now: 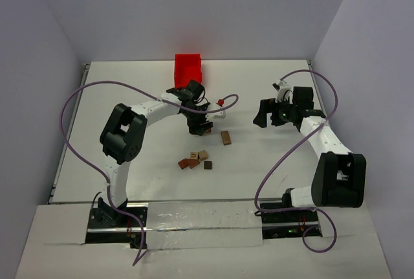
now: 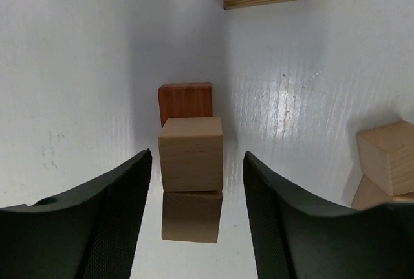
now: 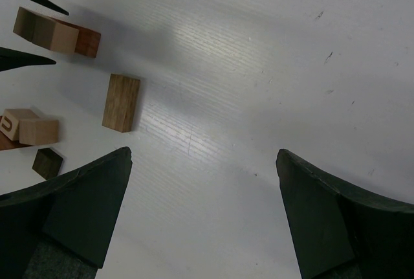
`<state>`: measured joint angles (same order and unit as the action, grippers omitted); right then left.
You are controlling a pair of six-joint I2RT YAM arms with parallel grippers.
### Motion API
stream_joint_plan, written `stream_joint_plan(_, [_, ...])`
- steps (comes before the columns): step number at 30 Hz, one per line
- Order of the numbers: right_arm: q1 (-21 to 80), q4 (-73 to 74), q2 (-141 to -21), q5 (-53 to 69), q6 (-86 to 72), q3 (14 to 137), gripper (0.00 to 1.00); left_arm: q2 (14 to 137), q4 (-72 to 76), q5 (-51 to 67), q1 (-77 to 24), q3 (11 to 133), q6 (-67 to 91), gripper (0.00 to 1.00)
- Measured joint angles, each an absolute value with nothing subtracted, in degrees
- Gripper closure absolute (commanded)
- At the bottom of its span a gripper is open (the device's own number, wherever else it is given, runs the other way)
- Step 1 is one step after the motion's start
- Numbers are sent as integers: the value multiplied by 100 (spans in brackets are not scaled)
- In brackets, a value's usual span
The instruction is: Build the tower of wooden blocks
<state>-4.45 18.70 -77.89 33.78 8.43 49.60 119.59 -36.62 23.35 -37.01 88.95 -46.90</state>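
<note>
Wood block tower [image 3: 58, 35]: near the middle of the white counter [image 1: 129, 91]. It shows as two light tan cubes [image 2: 191, 153] with a reddish-brown block [image 2: 185, 101] directly behind them, the three touching. Whether a tan cube rests partly on the reddish-brown block cannot be told.

Left claw [image 2: 197, 157]: open and gripping nothing. One black finger stands on each side of the tan cubes, with a narrow gap at either side. In the top view the claw hangs over the tower and hides most of it.

Right claw [image 3: 204, 155]: open wide and empty, above bare counter to the right of the blocks, well apart from the tower.

Flat brown block [image 3: 121, 103]: lying flat on its own, near the tower and to its right.

Loose group [image 1: 194, 160]: nearer the arm bases than the tower. It has two light tan cubes [image 3: 39, 131] touching each other, one with a printed mark, a reddish-brown piece [image 1: 189, 162] against them, and a dark brown cube [image 3: 48, 163] just beside.

Red bin [image 1: 188, 70]: at the far edge of the counter, beyond the left claw.
</note>
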Motion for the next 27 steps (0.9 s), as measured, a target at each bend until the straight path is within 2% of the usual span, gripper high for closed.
stream_joint_plan(27, [-445,1870,-7802,3389,845,4963,0,12054,-3664,2140,-3701,9120,-4605,36])
